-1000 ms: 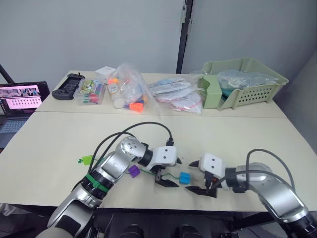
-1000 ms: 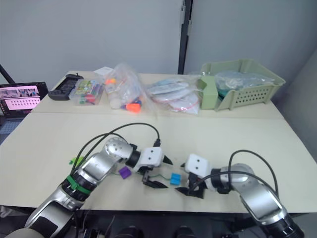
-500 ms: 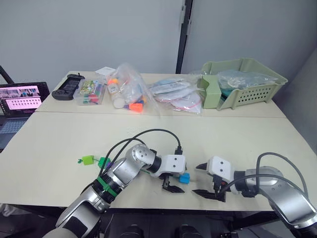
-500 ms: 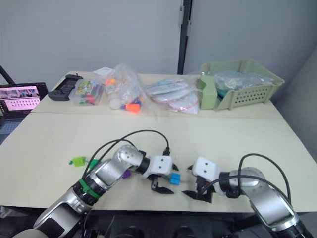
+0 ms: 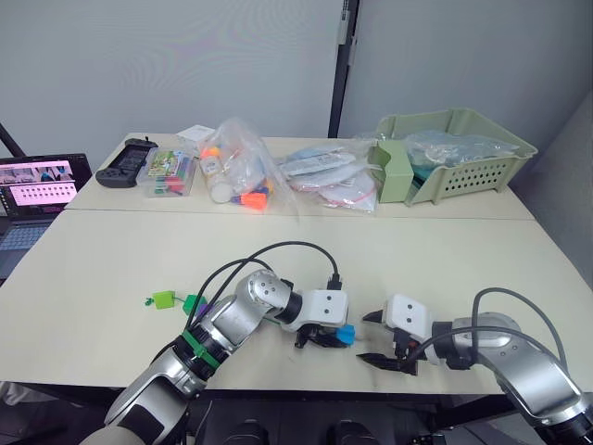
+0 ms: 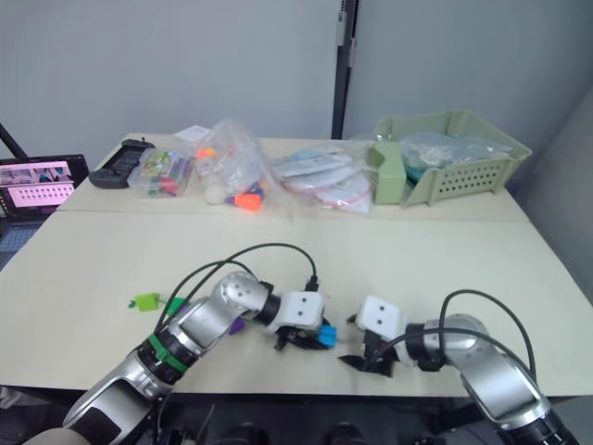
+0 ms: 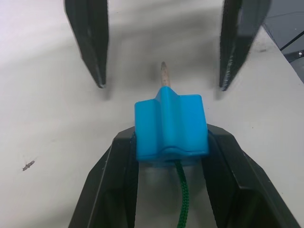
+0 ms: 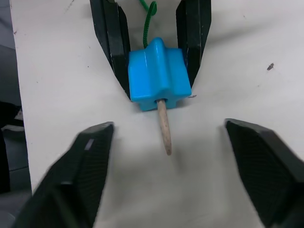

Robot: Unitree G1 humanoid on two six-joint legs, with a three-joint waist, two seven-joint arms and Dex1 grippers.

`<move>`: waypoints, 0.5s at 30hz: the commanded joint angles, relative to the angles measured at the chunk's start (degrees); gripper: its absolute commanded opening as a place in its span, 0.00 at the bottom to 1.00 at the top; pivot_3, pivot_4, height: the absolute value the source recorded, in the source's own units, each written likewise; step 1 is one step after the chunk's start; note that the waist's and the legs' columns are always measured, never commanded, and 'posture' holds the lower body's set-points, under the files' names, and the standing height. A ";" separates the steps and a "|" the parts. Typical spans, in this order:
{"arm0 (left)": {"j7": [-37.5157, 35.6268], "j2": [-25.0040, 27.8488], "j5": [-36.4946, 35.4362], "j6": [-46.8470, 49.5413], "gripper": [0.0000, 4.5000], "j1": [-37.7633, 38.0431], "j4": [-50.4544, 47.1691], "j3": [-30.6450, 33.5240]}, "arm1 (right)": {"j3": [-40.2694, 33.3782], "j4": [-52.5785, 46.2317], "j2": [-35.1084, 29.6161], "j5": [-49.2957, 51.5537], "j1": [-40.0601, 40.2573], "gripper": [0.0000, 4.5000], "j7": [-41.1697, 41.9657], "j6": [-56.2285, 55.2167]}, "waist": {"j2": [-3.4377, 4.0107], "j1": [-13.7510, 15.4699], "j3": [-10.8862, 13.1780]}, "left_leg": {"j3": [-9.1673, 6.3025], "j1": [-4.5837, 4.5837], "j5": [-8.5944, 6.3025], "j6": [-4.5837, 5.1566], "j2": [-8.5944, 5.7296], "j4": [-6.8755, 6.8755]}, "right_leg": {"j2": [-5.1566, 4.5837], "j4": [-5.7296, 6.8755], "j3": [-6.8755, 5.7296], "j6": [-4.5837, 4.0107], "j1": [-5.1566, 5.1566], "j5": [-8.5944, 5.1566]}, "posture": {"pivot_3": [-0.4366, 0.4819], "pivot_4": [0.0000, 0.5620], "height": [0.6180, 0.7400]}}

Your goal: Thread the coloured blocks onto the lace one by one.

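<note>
Left wrist view: my left gripper [image 7: 172, 142] pinches the blue cube [image 7: 171, 122] between both fingers, low on the table [image 5: 111, 269] near its front edge. The lace [image 7: 182, 199], a green cord, enters the cube's near face; its pale stiff tip [image 8: 164, 126] pokes out the far face toward my right gripper [image 8: 166, 164], whose fingers stand spread wide, just apart from the tip. A purple cube [image 6: 235, 325] shows beside my left forearm. Lime green wedge [image 5: 164, 298] further left. Far edge: bagged toys [image 5: 236, 167], green basket [image 5: 459, 153].
</note>
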 commanded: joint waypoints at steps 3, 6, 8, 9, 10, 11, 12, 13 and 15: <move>0.09 0.14 1.09 0.24 0.31 -0.32 0.43 -0.52 | -0.14 -0.24 -0.14 -0.47 -0.89 0.42 0.01 -1.77 | 0.00 0.00 0.00 | 0.00 0.00 0.00 0.00 0.00 0.00 | 0.00 0.00 0.00 0.00 0.00 0.00 | 0.48 0.27 1.00; 0.04 0.12 1.15 0.28 0.31 -0.35 0.44 -0.57 | 0.05 -0.11 -0.04 -0.61 -0.95 0.23 -0.04 -1.91 | 0.00 -0.01 0.00 | 0.00 0.00 0.00 0.00 0.00 0.00 | 0.00 0.00 0.00 0.00 0.00 0.00 | 0.48 0.27 1.00; -0.02 0.15 1.16 0.27 0.31 -0.36 0.42 -0.60 | 0.20 -0.03 0.06 -0.76 -0.98 0.07 -0.09 -1.96 | 0.00 -0.01 0.00 | 0.00 0.00 0.00 0.00 0.00 0.00 | 0.00 0.00 0.00 0.00 0.00 0.00 | 0.48 0.27 1.00; -0.06 0.18 1.16 0.29 0.31 -0.36 0.39 -0.59 | 0.26 0.01 0.05 -0.84 -0.96 0.00 -0.07 -2.03 | 0.00 -0.02 0.00 | 0.00 0.00 0.00 0.00 0.00 0.00 | 0.00 0.00 0.00 0.00 0.00 0.00 | 0.48 0.27 1.00; -0.07 0.19 1.16 0.30 0.31 -0.36 0.38 -0.59 | 0.29 0.05 0.03 -0.89 -0.94 0.00 -0.03 -2.10 | 0.00 -0.02 0.00 | 0.00 0.01 0.00 0.00 0.00 0.00 | 0.01 0.00 0.00 0.00 0.00 0.00 | 0.48 0.27 1.00; -0.17 0.37 1.11 0.34 0.31 -0.38 0.28 -0.46 | 0.36 0.18 -0.10 -1.02 -0.94 0.00 0.09 -2.32 | 0.00 -0.02 0.00 | 0.00 0.00 0.00 0.00 0.01 0.00 | 0.01 0.00 0.00 0.00 0.00 0.00 | 0.48 0.27 1.00; -0.25 0.61 1.06 0.50 0.31 -0.41 0.13 -0.28 | 0.38 0.37 -0.21 -1.08 -0.96 0.00 0.23 -2.60 | 0.00 -0.02 0.00 | 0.00 0.01 0.00 0.00 0.00 0.00 | 0.00 0.00 0.00 0.00 0.00 0.00 | 0.48 0.27 1.00; -0.30 0.86 1.00 0.83 0.31 -0.42 -0.10 -0.07 | 0.38 0.65 -0.36 -1.14 -0.97 0.00 0.46 -3.05 | 0.00 -0.04 0.00 | 0.00 0.00 0.00 0.00 0.01 0.00 | 0.01 0.00 0.00 0.00 0.00 0.00 | 0.48 0.27 1.00; -0.65 1.82 0.72 1.99 0.31 -0.24 -1.04 0.52 | 0.22 1.27 -0.67 -1.09 -1.05 0.00 1.17 -4.09 | 0.00 -0.05 0.00 | 0.00 0.00 0.00 0.00 0.01 0.00 | 0.01 0.00 0.00 0.00 0.00 0.00 | 0.48 0.27 1.00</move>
